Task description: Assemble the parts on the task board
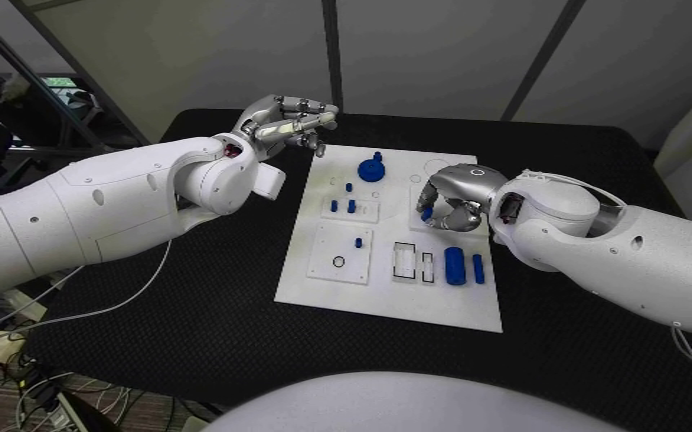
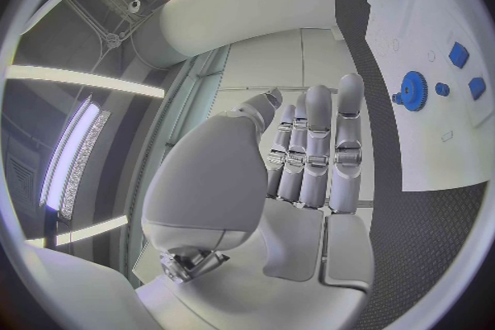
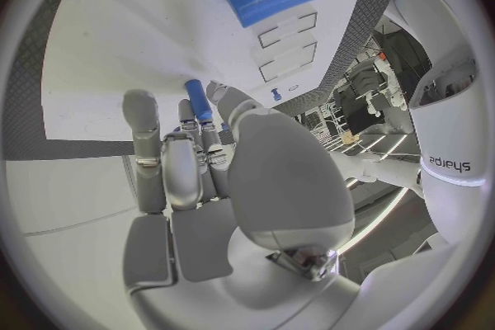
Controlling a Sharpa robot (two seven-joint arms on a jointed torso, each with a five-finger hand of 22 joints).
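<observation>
A black table (image 1: 577,167) with a matte, slightly textured top fills the middle of the head view. Behind it stand pale grey wall panels (image 1: 433,22) divided by dark seams, some upright, some slanting. At the left side, a thin white cable (image 1: 123,302) curves across the table's top and runs off its edge. Below it, near the bottom left corner, a tangle of wires (image 1: 36,372) lies on the floor.

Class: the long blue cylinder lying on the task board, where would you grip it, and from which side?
Grip the long blue cylinder across its middle, coming from above: it lies flat on the task board, curved flanks exposed, though a slimmer blue piece crowds one side.
</observation>
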